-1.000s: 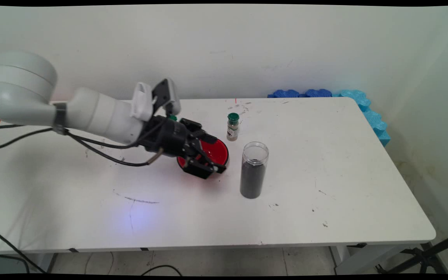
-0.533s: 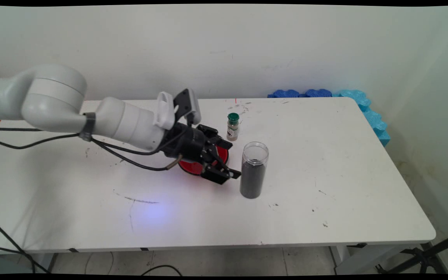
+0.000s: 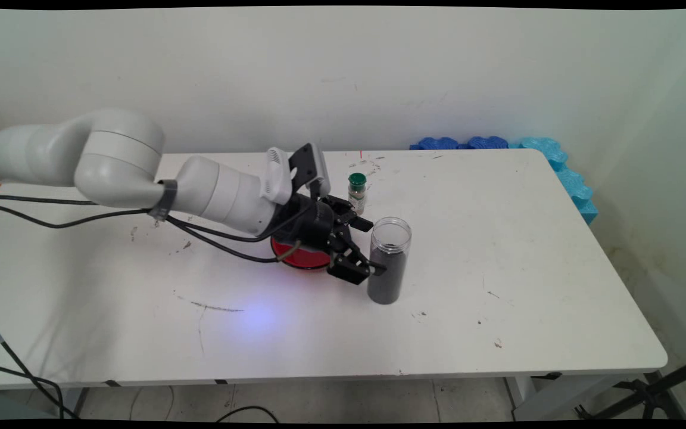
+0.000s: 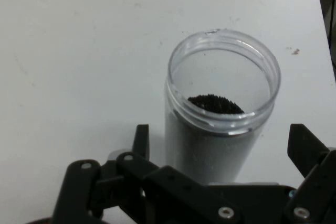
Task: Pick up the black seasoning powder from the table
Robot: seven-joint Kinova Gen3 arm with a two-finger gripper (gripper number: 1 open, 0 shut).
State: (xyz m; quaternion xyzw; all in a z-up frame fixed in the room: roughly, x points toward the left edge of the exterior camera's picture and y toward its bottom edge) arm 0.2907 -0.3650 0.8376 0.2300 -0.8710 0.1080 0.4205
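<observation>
Gripper (image 3: 373,247) wide open, holding nothing, straddling upright lidless clear jar (image 3: 388,260) of dark powder mid-table, one finger (image 4: 140,140) each side, not touching; red bowl (image 3: 298,257) under wrist, green-capped spice bottle (image 3: 356,193) just behind.

A white table (image 3: 527,286), scuffed and marked, stands against a plain off-white wall (image 3: 343,71). Blue foam pieces (image 3: 557,167) line its far right corner and right edge. Below the near edge, pale floor (image 3: 343,405) shows with black cables (image 3: 248,411) on it.
</observation>
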